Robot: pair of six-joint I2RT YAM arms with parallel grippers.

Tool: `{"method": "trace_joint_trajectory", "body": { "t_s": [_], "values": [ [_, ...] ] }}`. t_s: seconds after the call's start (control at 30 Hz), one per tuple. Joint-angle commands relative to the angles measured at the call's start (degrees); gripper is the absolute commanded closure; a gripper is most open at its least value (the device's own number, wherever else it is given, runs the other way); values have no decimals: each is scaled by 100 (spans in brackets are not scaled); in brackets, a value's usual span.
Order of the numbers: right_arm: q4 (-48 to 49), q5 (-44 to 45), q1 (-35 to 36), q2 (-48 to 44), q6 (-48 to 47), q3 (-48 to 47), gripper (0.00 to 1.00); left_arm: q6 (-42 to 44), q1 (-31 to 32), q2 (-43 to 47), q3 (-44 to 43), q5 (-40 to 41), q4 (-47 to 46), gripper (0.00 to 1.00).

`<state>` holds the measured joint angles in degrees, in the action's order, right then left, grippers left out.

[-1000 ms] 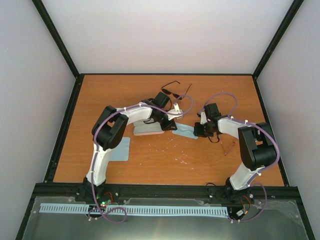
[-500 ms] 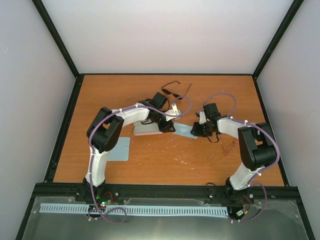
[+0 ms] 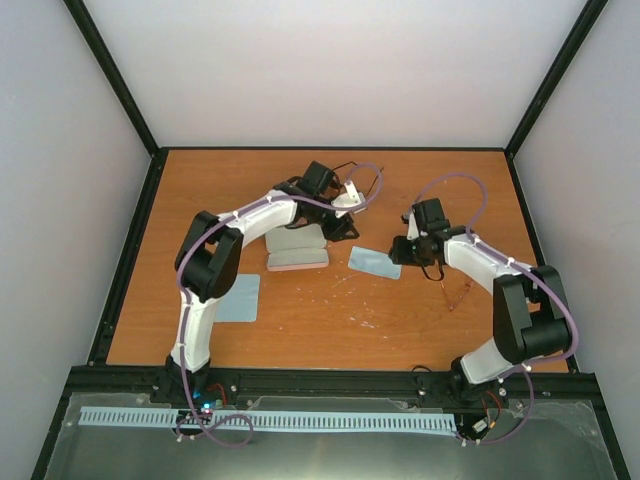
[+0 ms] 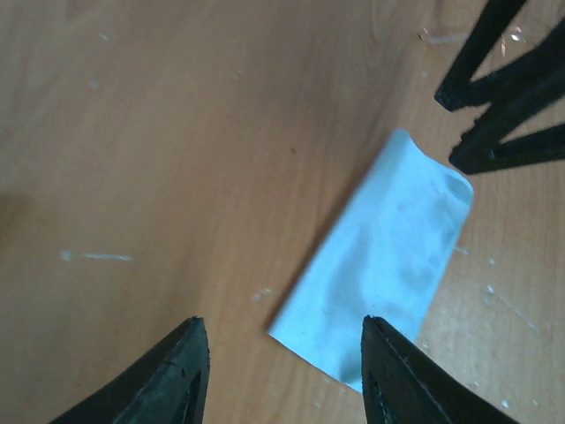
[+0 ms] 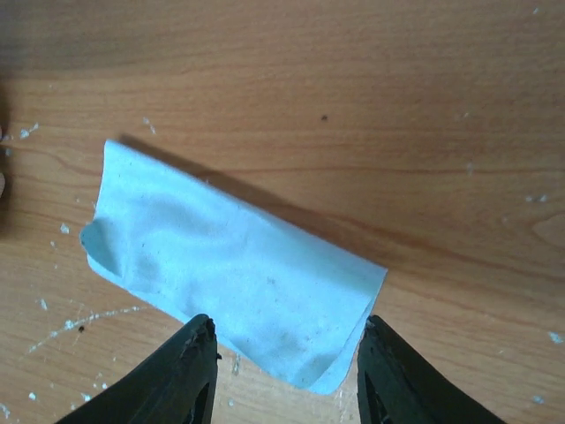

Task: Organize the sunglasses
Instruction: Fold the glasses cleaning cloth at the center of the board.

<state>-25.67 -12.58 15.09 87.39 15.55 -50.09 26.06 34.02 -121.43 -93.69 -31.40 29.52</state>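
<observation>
The black sunglasses (image 3: 345, 165) lie at the far middle of the table, mostly hidden behind my left wrist. The pale reddish-clear sunglasses (image 3: 458, 292) rest to the right, on the near side of my right forearm. My left gripper (image 3: 345, 228) (image 4: 281, 325) is open and empty, hovering just left of a folded light-blue cloth (image 3: 375, 262) (image 4: 380, 265) (image 5: 229, 265). My right gripper (image 3: 398, 252) (image 5: 287, 322) is open too, held above the cloth's right end without touching it. The right fingers (image 4: 494, 88) show at the top right of the left wrist view.
A pink and blue-grey case (image 3: 297, 250) lies left of the folded cloth. A second light-blue cloth (image 3: 240, 297) lies flat near the left arm. White scuffs mark the wooden table (image 3: 330, 320). Black rails edge it.
Both grippers have opened and let go of the cloth, which now lies folded on the table. The left gripper has drawn back toward the far side, the right one slightly to the right.
</observation>
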Motion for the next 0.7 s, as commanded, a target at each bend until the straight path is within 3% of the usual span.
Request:
{"method": "trace_joint_trajectory", "body": {
  "t_s": [0.0,0.17,0.5,0.67],
  "values": [
    [-71,321,-15,286,166,-249,57,-52,-90,-347,-544,-149,213,53],
    [-320,644,-12,865,269,-533,57,117,-45,-701,-1036,35,490,53],
    [-343,718,-8,1253,285,-727,57,180,-45,-785,-1055,34,477,54],
    [-345,598,-14,1410,259,-695,72,183,-28,-858,-1099,32,515,53]
  ]
}}
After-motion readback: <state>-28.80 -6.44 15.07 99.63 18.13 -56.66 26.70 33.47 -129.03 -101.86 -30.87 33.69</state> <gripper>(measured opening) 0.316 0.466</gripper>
